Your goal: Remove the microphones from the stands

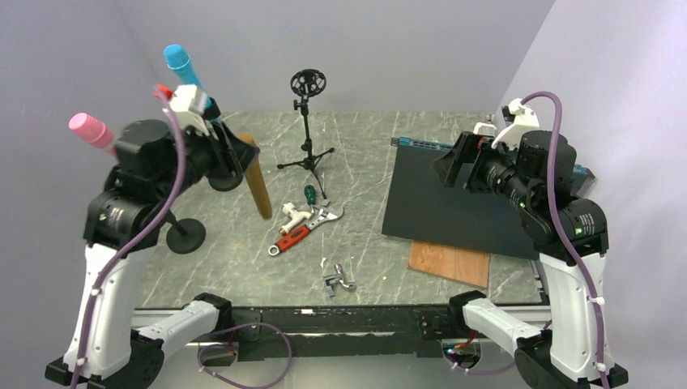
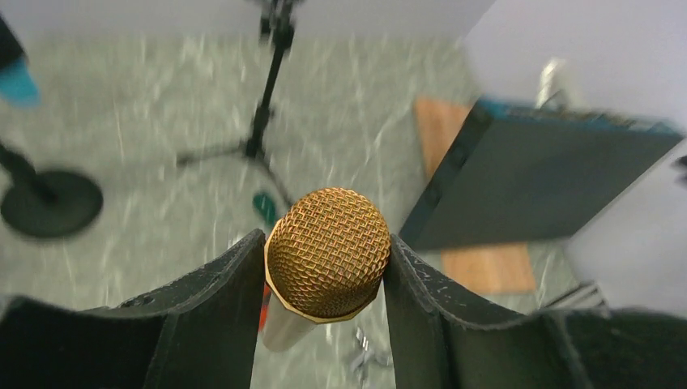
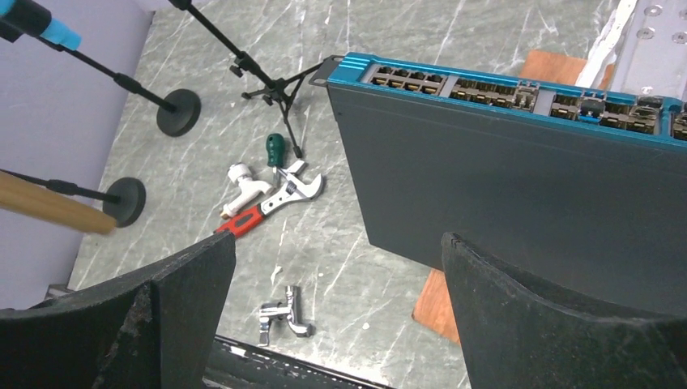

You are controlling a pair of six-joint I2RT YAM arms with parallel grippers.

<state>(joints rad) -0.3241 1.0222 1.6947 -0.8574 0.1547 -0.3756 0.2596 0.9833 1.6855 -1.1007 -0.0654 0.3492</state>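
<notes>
- Seen from above, the left gripper [image 1: 233, 160] is raised over the left side of the table [image 1: 369, 243]. It is clamped on the gold microphone [image 1: 259, 185], whose handle slants down in mid-air.
- The tripod stand [image 1: 309, 154] stands apart behind it, topped by an empty round clip [image 1: 308, 83].
- Only the left wrist view shows the mesh head pinched between both fingers [image 2: 202, 324].
- The right wrist view shows the right gripper [image 3: 336, 251], fingers spread wide, above a network switch [image 3: 518, 186] and a red-handled wrench [image 3: 267, 207], touching neither.
</notes>
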